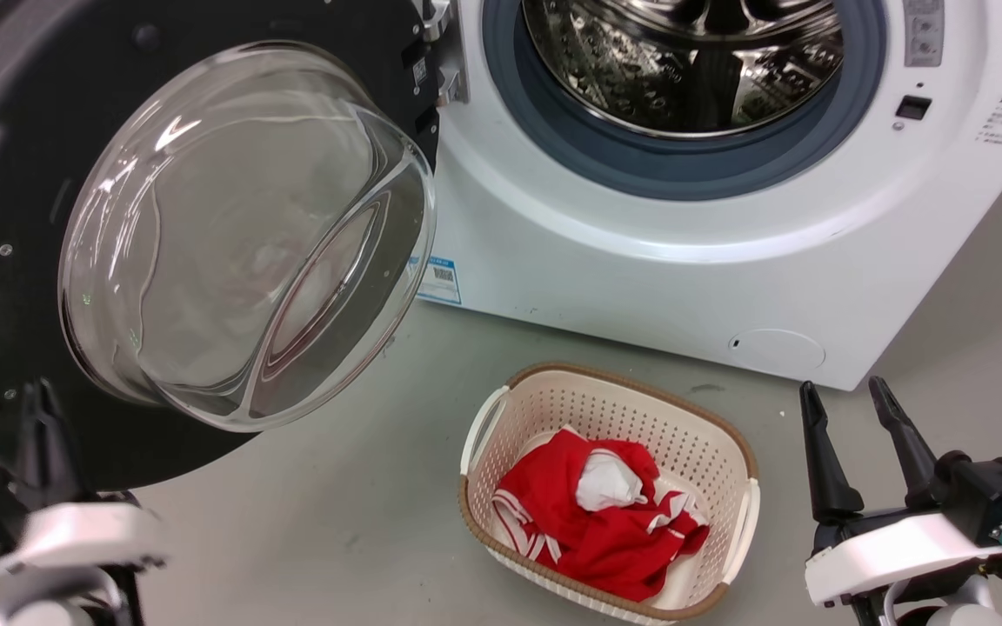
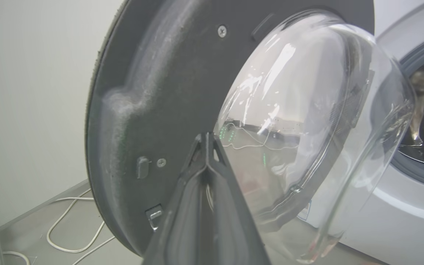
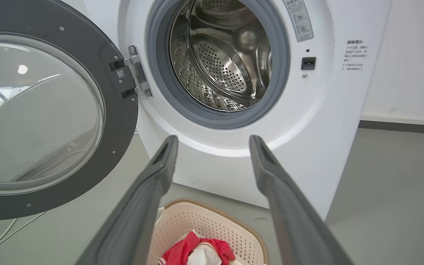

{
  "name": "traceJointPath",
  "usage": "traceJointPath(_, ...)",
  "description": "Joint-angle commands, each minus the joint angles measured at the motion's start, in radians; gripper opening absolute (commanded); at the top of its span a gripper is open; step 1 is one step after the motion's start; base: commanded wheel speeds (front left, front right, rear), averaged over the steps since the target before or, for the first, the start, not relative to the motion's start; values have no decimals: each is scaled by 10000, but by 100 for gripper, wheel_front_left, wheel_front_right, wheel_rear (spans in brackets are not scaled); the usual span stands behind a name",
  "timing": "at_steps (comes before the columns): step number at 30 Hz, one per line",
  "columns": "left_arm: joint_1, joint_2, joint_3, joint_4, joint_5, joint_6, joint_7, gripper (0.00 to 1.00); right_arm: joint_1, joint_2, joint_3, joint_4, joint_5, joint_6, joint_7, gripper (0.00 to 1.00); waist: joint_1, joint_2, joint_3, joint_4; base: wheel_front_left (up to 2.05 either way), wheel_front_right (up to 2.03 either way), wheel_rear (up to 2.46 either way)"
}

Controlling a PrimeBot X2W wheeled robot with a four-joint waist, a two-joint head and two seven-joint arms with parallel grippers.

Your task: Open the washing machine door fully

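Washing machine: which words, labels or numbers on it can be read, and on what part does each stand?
No text is readable.
Notice on the machine front, right side: characters too small.
Blue sticker, lower left of front: blurred.
Grey strip beside the drum: print too small.
Code sticker on the door by the hinge: too small.

Laundry room: washing machine, clothes basket

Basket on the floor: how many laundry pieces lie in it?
2: a red garment across the bottom of the basket, and a white piece bunched on top of it. Others may be hidden underneath.
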Motion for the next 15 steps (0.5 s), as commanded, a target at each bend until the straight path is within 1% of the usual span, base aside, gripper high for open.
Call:
traceJointPath(1,339,-196,-94,-274,172,62,-44,0,112,12,18,29,84,-7,-54,100,0,0,-147,-76,0,0,0)
traceJointPath(4,1000,-601,-380,-996,538,171,-46,0,183,11,50,125,118,-7,-113,100,0,0,-331,-196,0,0,0)
traceJointPath(9,1614,-987,-810,-1571,847,-29,-35,0,191,12,109,155,114,-7,-128,100,0,0,-464,-457,0,0,0)
traceJointPath(10,1687,-1043,-920,-1641,916,-82,-35,16,209,11,118,156,118,-7,-132,100,0,0,-483,-517,0,0,0)
traceJointPath(11,1699,-1117,-994,-1684,944,-99,-35,43,225,11,132,150,115,-7,-133,100,0,0,-490,-577,0,0,0)
traceJointPath(12,1717,-1191,-1084,-1707,973,-160,-37,92,238,11,130,138,106,-7,-135,100,0,0,-495,-628,0,0,0)
traceJointPath(13,1744,-1250,-1178,-1719,998,-184,-36,100,241,12,138,129,91,-7,-133,100,0,0,-504,-690,0,0,0)
traceJointPath(15,1701,-1329,-1332,-1692,1096,-271,-36,100,237,11,115,111,33,-7,-134,100,0,0,-520,-806,0,0,0)
